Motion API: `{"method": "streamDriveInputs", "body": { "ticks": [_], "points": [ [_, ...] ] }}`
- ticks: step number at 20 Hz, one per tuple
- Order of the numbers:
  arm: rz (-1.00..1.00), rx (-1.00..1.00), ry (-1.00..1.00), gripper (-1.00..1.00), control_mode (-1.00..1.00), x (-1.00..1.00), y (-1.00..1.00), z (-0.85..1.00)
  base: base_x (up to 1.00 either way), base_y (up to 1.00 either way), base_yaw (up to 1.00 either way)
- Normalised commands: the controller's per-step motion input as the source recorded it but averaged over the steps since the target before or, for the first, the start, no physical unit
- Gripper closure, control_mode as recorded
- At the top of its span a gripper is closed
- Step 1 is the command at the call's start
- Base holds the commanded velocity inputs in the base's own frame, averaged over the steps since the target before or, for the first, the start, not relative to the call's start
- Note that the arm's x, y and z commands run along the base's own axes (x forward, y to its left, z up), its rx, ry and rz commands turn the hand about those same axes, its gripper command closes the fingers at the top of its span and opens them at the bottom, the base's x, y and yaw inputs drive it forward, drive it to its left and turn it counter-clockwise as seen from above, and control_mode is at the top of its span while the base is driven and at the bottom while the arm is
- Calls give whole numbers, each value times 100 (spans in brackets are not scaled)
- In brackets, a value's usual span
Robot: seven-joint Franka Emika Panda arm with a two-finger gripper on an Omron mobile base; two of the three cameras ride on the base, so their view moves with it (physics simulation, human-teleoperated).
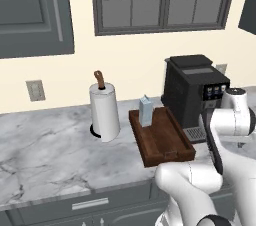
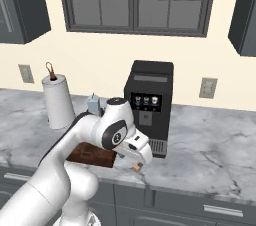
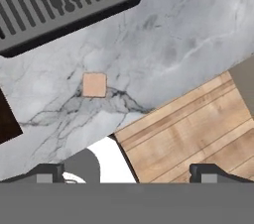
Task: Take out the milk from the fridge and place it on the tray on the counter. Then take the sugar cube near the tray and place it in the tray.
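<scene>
Milk (image 1: 145,110) already stands upright inside the tray (image 1: 172,149), at its far left end near the paper towel roll (image 1: 104,112), so the first half of the task looks done and what remains is the sugar cube (image 3: 94,84). In the hand view the cube sits alone on the bare marble table (image 3: 188,34), above and left of centre, between the coffee machine's drip grate (image 3: 59,0) at the top and a dark corner at the left edge that is probably the tray. The pincer (image 3: 126,172) is wide open and empty, its two dark tips low in that view with nothing between them. The relation that matters: the cube lies ahead of the pincer and off toward its left tip, not centred between the tips, and well clear of them, so my guess is the hand needs to shift over the cube and then drop. The cube is square, no long axis, its edges nearly parallel to the frame, so any jaw angle along a face should do. In the right base view the hand hangs low over the table's front edge (image 2: 200,190) just in front of the coffee machine (image 2: 150,105), with a small tan speck below it that is likely the cube. Wood floor shows past the table edge in the hand view. Risk: the cube is tiny, easy to nudge.
</scene>
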Motion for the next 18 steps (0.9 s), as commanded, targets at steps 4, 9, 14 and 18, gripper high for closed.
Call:
{"method": "streamDriveInputs", "body": {
  "ticks": [4, 9, 14, 18],
  "points": [
    [4, 9, 0, -100, -100, 0, 0, -7, 0, 0, 0],
    [2, 10, 0, -100, -100, 2, 0, -18, 0, 0, 0],
    [0, 1, 0, -100, -100, 6, 0, -26, 0, 0, 0],
    [0, 0, 0, -100, -100, 15, 3, -22, 0, 0, 0]
  ]
}}
